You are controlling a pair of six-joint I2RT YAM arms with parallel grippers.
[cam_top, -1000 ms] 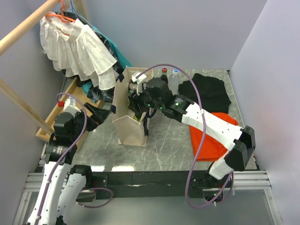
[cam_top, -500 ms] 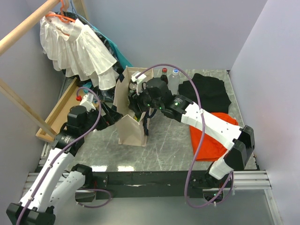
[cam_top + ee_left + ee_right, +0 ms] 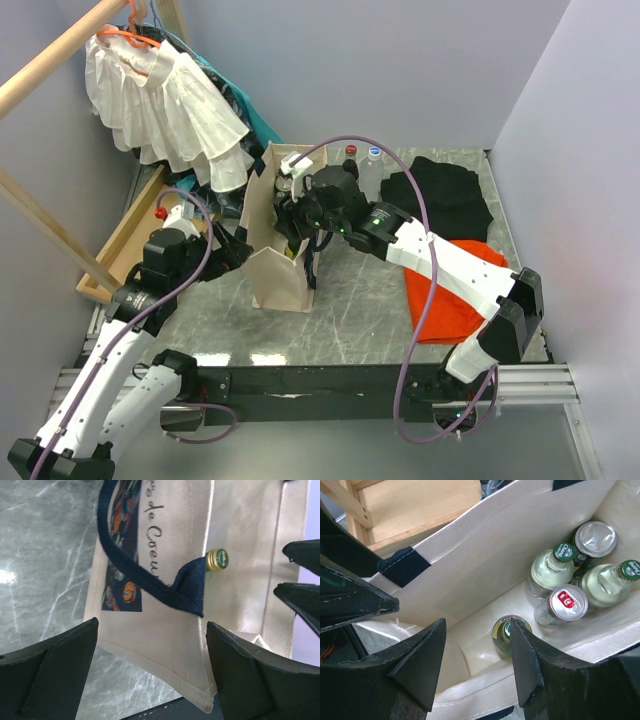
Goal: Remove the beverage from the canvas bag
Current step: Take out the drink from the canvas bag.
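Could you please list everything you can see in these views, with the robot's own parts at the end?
canvas bag: one, cream with navy handles, upright on table
bottles: three, green-topped, inside bag
cans: two, silver, inside bag
spare bottles: two, one blue-capped, one red-capped, right of bag
garment: one, white, hung far left
black cloth: one, far right
orange cloth: one, right side, nearer
table: one, grey marble
left gripper: open, black, beside bag
right gripper: open, black, over bag's mouth
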